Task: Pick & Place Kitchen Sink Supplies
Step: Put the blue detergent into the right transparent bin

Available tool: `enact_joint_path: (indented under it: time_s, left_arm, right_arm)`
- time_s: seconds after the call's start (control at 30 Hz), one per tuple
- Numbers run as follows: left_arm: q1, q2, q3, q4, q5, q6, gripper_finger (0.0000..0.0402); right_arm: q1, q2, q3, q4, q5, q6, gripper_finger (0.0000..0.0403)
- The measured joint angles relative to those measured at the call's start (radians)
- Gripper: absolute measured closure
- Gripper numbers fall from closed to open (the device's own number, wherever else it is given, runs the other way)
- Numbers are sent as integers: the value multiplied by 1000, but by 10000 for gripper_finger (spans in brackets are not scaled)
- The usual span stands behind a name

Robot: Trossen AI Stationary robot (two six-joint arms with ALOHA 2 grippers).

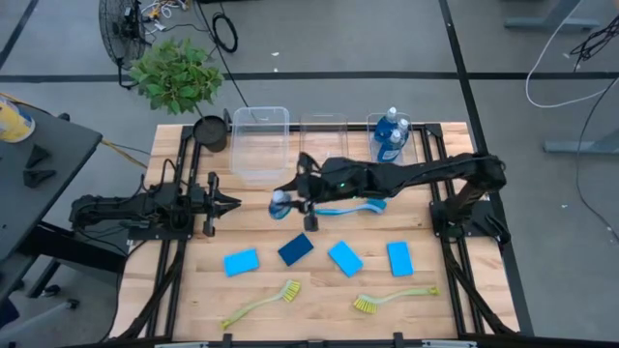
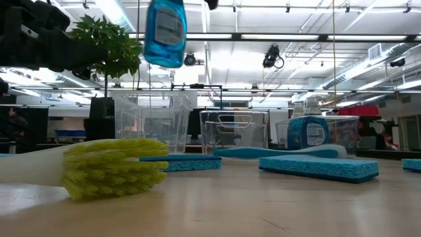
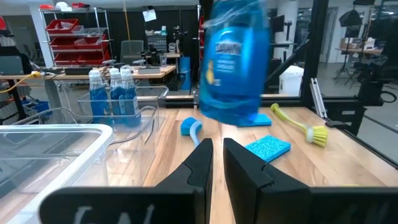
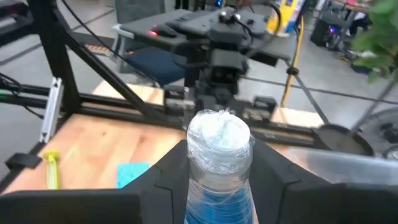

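Note:
My right gripper [image 1: 292,200] reaches over the table's middle, shut on a small blue bottle [image 4: 219,140] with a pale wrapped cap. In the low view the bottle [image 2: 164,29] hangs high above the tabletop. My left gripper [image 1: 230,203] rests at the table's left, shut and level, pointing at the bottle [image 3: 233,62]. More blue bottles [image 1: 391,133] stand in the far right clear bin. A blue brush [image 1: 350,206] lies flat under my right arm. Several blue sponges [image 1: 345,258] and two yellow-green brushes [image 1: 261,303] lie flat near the front edge. My right gripper pinches the bottle's upper body just below the cap [image 4: 199,182] between its two fingers [image 4: 165,180], one on each side. The fingers come nearly level from the table's right, slanting slightly down. The bottle stands roughly upright, cap up, lifted clear of the table.
Two clear bins [image 1: 259,145] [image 1: 324,140] stand at the far edge, left of the bin with bottles. A potted plant [image 1: 179,77] stands at the far left corner. The second yellow-green brush [image 1: 395,298] lies at the front right.

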Motion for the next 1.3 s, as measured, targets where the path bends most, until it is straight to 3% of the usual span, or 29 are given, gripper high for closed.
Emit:
enact_joint_path:
  time_s: [0.93, 1.3]
  left_arm:
    - [0, 0, 0, 0, 0, 0, 358]
    - [0, 0, 0, 0, 0, 0, 358]
  right_arm:
    - [-269, -411, -395, -24, 36, 7, 278]
    - [-382, -566, -491, -82, 34, 7, 278]
